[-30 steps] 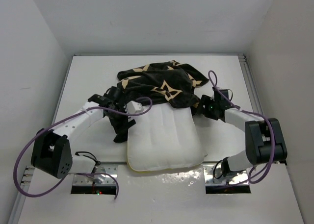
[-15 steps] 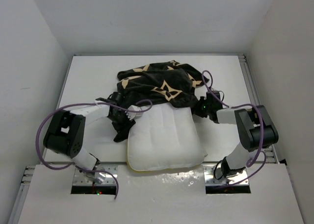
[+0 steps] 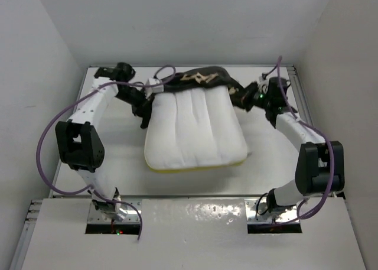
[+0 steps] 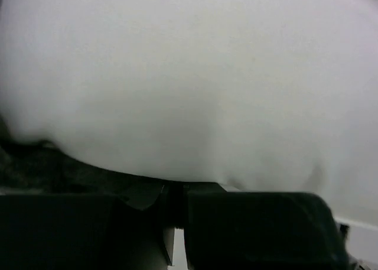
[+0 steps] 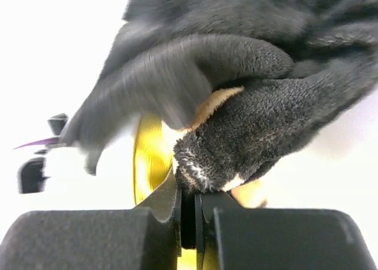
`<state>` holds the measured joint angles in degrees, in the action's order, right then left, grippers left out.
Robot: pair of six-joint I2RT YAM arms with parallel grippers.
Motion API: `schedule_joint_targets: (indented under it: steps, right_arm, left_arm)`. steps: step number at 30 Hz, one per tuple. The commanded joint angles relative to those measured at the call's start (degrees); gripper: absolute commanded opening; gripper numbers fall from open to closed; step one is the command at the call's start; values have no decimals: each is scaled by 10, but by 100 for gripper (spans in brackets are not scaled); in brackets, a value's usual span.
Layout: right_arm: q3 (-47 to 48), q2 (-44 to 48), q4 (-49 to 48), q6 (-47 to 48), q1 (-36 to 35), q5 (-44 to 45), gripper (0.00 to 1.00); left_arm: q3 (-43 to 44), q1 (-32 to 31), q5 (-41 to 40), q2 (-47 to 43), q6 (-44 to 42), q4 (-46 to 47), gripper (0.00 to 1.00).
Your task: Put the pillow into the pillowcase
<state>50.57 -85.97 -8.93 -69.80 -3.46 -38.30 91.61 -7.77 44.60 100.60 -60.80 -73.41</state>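
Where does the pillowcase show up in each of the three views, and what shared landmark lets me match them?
Top external: the pillowcase is bunched along the far edge of the pillow.
Left wrist: a blurred dark strip at lower left, under the pillow.
Right wrist: upper right, pinched by the right gripper.
Shared landmark: the pillow; its yellow band shows in the right wrist view.
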Motion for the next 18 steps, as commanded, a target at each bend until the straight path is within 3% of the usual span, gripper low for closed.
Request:
schedule_joint_targets:
  steps: [1,5,7,9,12,15,18]
  right_arm:
    - [108,1,-85,-163,32,-110,0]
    - [97,-29,-125,-240,76,-101,0]
    - [68,-31,-231,-333,90,-91,0]
    - [80,-33,-265,-376,95,-91,0]
    - [163,-34,-209,-325,99,-88,0]
    - [255,-21,-74,-237,96,-75,0]
    - [262,2,-63,-216,97,-70,0]
  left_arm:
    - [101,31,99,12,13,-16,0]
    - [169,78,80,82,131,14,0]
    - [251,119,87,124,152,-22,0]
    - [310,141,86,142,188,-21,0]
    - [432,164,64,152,237,1,0]
    - [385,165,31,70,275,131,0]
    - [331,166,15,-13,299,237,0]
